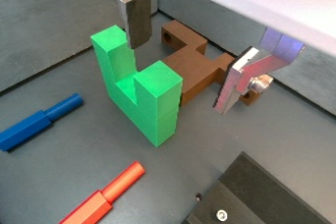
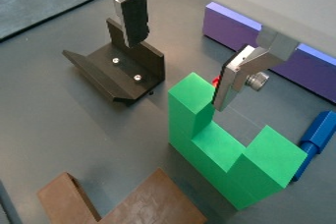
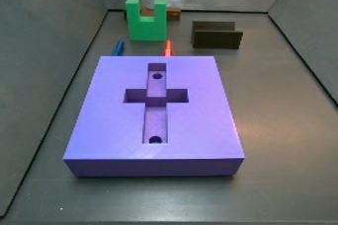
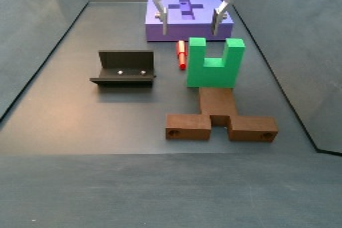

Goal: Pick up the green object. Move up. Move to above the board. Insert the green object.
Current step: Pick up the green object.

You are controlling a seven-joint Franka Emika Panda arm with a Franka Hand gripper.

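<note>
The green object (image 4: 214, 62) is a bright green U-shaped block standing upright on the floor with its prongs up; it shows in both wrist views (image 1: 138, 85) (image 2: 217, 140) and far back in a side view (image 3: 145, 16). The board (image 3: 158, 106) is a large purple slab with a cross-shaped recess and two round holes, also seen in the other side view (image 4: 190, 30). My gripper (image 4: 191, 12) is open and empty. It hangs higher than the green object, roughly over its side nearest the fixture.
A brown stepped piece (image 4: 221, 122) lies on the floor near the green object (image 1: 197, 66). The fixture (image 4: 124, 69) stands to one side (image 2: 118, 66) (image 3: 215, 35). A red peg (image 4: 182, 54) and a blue peg (image 1: 37, 125) lie by the green object.
</note>
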